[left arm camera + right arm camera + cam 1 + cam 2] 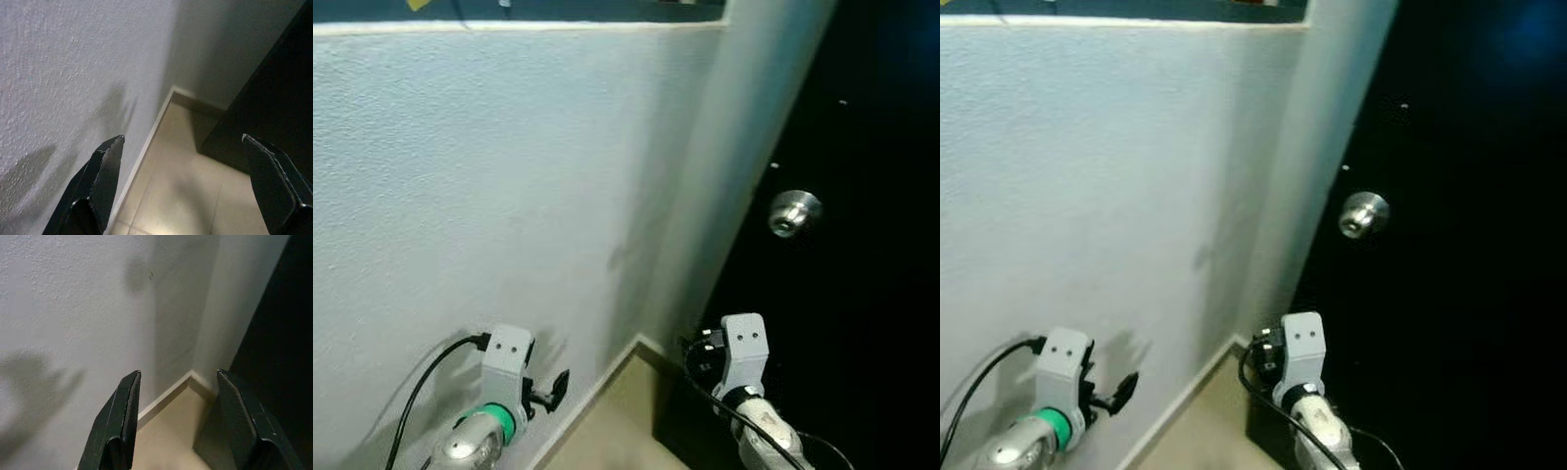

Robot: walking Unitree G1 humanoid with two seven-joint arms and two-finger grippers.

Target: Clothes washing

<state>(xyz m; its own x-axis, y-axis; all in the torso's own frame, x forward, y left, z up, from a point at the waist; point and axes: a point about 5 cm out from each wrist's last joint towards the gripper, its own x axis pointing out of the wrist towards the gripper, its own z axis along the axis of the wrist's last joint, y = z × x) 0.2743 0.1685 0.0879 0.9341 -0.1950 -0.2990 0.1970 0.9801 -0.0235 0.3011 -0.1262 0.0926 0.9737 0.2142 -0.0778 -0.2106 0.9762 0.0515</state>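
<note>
We face a rough-textured white plaster wall [489,176] beside a black door with round metal knob [794,212]. Left pincer [181,147] gapes wide and right pincer [178,382] stands parted, both empty over smooth beige floor tiles [190,181].

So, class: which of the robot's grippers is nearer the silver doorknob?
Right. The right gripper hangs below the doorknob by the dark door; the left gripper hangs farther away, beside the white wall.
</note>
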